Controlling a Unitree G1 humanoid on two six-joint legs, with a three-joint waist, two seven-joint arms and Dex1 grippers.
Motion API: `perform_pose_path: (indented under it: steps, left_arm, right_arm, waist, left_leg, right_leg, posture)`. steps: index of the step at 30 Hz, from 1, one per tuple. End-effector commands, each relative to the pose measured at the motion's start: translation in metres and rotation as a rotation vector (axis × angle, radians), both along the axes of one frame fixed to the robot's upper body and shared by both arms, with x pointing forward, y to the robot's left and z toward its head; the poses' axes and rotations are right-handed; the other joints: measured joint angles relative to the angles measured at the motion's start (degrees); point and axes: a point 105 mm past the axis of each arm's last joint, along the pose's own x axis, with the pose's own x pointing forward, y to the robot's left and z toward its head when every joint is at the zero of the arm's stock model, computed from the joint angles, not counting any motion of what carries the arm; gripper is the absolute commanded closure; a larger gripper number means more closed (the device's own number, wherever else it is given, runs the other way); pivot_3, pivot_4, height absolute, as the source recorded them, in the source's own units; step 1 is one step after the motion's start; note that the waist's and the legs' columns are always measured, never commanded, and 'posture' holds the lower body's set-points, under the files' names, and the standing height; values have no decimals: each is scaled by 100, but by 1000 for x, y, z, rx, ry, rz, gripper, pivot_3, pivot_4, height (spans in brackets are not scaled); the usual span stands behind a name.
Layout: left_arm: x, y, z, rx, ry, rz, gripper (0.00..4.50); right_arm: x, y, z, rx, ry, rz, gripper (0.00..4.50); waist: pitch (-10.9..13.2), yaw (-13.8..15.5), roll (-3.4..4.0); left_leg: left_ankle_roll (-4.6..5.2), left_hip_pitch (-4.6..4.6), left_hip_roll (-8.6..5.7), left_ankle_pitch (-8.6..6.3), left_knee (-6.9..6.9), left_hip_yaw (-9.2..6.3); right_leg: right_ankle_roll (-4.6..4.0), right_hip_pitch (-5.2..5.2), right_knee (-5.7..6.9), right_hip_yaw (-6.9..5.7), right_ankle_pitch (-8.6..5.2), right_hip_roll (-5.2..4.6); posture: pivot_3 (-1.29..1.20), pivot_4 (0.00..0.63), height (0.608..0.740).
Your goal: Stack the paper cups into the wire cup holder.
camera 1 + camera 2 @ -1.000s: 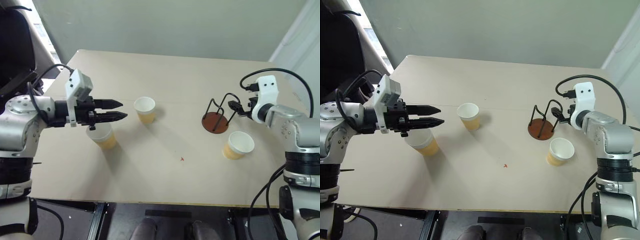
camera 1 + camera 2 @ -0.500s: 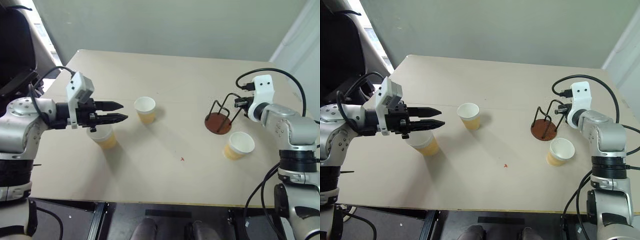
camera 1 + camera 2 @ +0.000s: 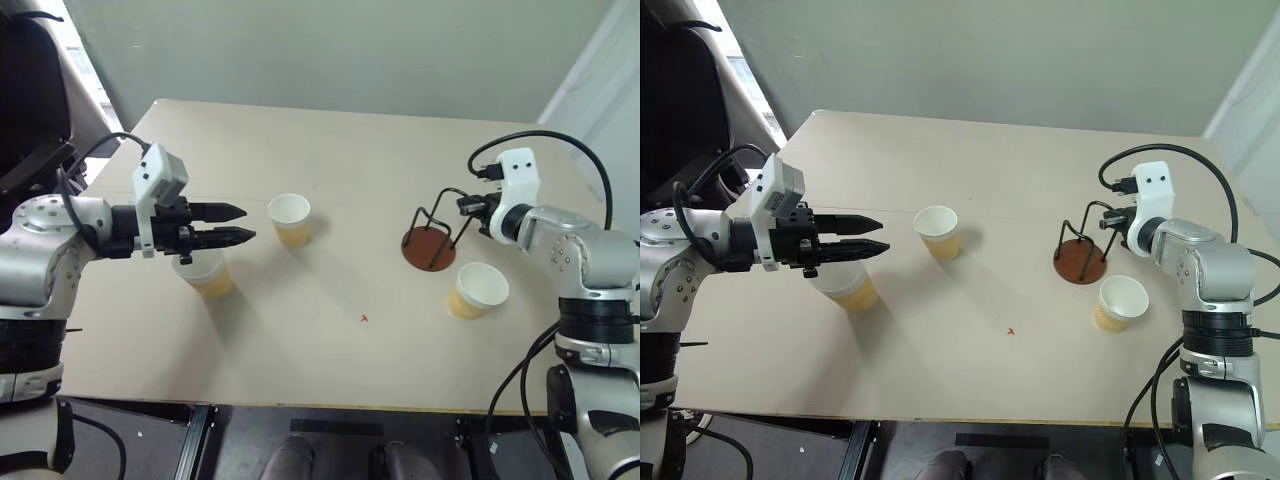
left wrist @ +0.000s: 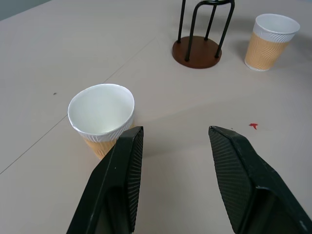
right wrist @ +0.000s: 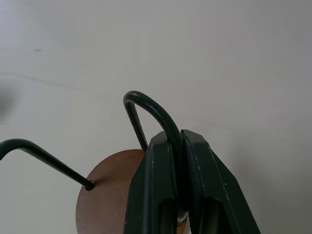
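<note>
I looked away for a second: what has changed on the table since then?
The right gripper closed on a wire upright of the wire cup holder and dragged it a little leftward. The left gripper and all three paper cups stayed put.

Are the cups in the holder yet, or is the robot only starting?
Only starting. No cup is stacked yet: all three paper cups stand apart on the table, and the wire cup holder is empty. In hand: the right gripper is shut on one of the holder's wire loops. The left gripper hovers open above the cup nearest it. Left: all three cups must go in.
</note>
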Motion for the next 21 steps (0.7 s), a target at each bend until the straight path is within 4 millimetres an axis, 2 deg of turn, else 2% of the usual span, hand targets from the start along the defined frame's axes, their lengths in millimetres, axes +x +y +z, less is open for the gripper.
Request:
perform_pose_path:
  steps: [1,5,8,14,21]
  left_arm:
    - [-3,-1,14,4,-53,-8,2236]
    - [-4,-1,14,4,-53,-7,2236]
    - [-4,0,14,5,-54,-4,2236]
    - [-8,3,13,6,-52,8,2236]
    - [-8,3,12,3,-50,11,2236]
  right_arm:
    - [-21,55,20,2,-66,257,4435]
    - [-44,97,15,-21,-53,472,4435]
    - [-60,112,7,-64,-34,592,4435]
    - [-77,113,-6,-130,10,694,4435]
    - [-75,102,-13,-178,24,649,4435]
  waist:
    - [0,-29,0]
    - [0,-29,0]
    - [0,-3,-1]
    - [-1,16,-2]
    - [-1,9,-2]
  left_leg:
    - [-2,0,2,0,0,2]
    - [-2,-9,1,0,5,-3]
    - [-2,-18,-1,0,11,-11]
    - [-2,-20,0,0,13,-15]
    - [-2,-17,2,0,11,-11]
  right_leg:
    - [0,0,-1,0,0,3]
    - [0,-5,-3,-2,0,5]
    - [0,-8,-4,-6,0,4]
    - [0,-5,-5,-7,0,3]
    - [0,-6,-2,-5,0,3]
  posture:
    - [0,150,740]
    - [0,150,740]
    - [0,150,740]
    - [0,150,740]
    - [0,150,740]
